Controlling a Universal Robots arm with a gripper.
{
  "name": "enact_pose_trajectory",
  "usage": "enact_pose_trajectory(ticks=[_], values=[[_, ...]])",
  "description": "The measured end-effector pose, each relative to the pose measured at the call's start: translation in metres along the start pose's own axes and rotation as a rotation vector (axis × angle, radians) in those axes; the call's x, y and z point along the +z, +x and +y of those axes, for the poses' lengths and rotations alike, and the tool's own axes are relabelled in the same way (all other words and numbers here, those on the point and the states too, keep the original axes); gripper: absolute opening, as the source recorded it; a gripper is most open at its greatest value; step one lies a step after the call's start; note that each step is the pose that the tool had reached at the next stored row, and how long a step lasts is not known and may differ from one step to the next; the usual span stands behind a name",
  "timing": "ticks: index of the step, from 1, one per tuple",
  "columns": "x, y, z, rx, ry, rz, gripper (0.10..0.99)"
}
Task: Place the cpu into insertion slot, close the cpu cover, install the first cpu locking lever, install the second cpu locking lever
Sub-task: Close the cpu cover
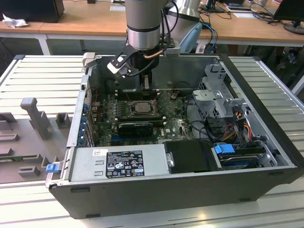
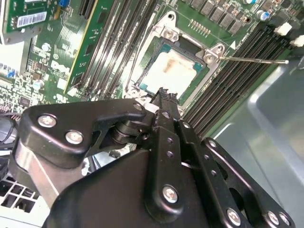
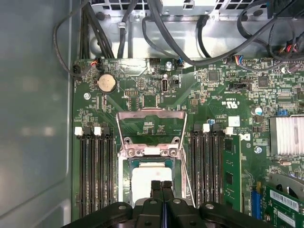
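- Black two-finger gripper [image 3: 161, 184] is clenched: fingers pressed flat together, nothing between them.
- Its tips sit over the near edge of the cpu, a small flat square chip with a pale silver-grey top [image 3: 148, 176]. Cannot tell whether they touch it.
- The cpu lies flat inside the insertion slot, a square dark socket with a metallic rim [image 2: 187, 46], on the green motherboard [image 1: 175, 126].
- The second wrist view gives the same: serrated fingertips [image 2: 164, 92] at the chip [image 2: 173, 71] edge, chip seated square in the socket.
- The cpu cover, a thin silver-grey metal frame plate with a square window [image 3: 151, 114], is open. It is swung back off the socket on its hinge, with green board showing through the window.
- A thin bare-metal locking lever rod [image 2: 251, 60] sticks out sideways from a socket corner, unlatched. The first wrist view shows a thin rod [image 3: 186, 180] alongside the socket.
- Long black memory slots [image 3: 95, 175] flank the socket on both sides.
- A round silver coin cell [image 3: 105, 83] sits on the board beyond the open cover.
- In the exterior view the grey arm reaches straight down into an open dark grey computer case [image 1: 166, 190], with the gripper [image 1: 141, 90] just above the socket area.
- A silver power supply box with a label [image 1: 118, 161] lies along the case's front wall.
- The case rests on a slatted pale metal table [image 1: 42, 76].
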State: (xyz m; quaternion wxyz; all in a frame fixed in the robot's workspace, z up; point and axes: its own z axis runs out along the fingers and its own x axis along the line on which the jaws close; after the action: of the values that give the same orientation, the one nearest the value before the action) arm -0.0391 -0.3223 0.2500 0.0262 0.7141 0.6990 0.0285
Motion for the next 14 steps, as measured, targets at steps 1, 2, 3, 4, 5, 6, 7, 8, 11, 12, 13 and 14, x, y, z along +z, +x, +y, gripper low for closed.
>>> enact_pose_trajectory(ticks=[1, 2, 3, 4, 5, 6, 7, 8, 11, 12, 13, 14], values=[[0.0004, 0.0001, 0.0047, 0.0, 0.002, -0.0002, 0.106], [0.0006, 0.0001, 0.0074, 0.0, 0.003, -0.0001, 0.106], [0.0006, 0.0001, 0.0083, 0.0, 0.003, -0.0002, 0.106], [-0.0001, 0.0001, 0.0088, 0.0, 0.003, -0.0005, 0.106], [-0.0017, 0.0002, 0.0089, 0.0, 0.003, -0.0001, 0.106], [-0.0043, 0.0002, 0.0091, 0.0, 0.003, -0.0002, 0.106], [-0.0064, 0.0002, 0.0094, 0.0, 0.003, -0.0003, 0.106], [-0.0069, 0.0002, 0.0099, 0.0, 0.003, -0.0001, 0.106], [-0.0067, 0.0003, 0.0141, 0.0, 0.004, -0.0002, 0.106], [-0.0066, 0.0003, 0.0156, 0.0, 0.004, -0.0003, 0.106], [-0.0081, 0.0003, 0.0161, 0.0, 0.005, -0.0005, 0.106], [-0.0126, 0.0004, 0.0164, 0.0, 0.006, -0.0003, 0.106]])
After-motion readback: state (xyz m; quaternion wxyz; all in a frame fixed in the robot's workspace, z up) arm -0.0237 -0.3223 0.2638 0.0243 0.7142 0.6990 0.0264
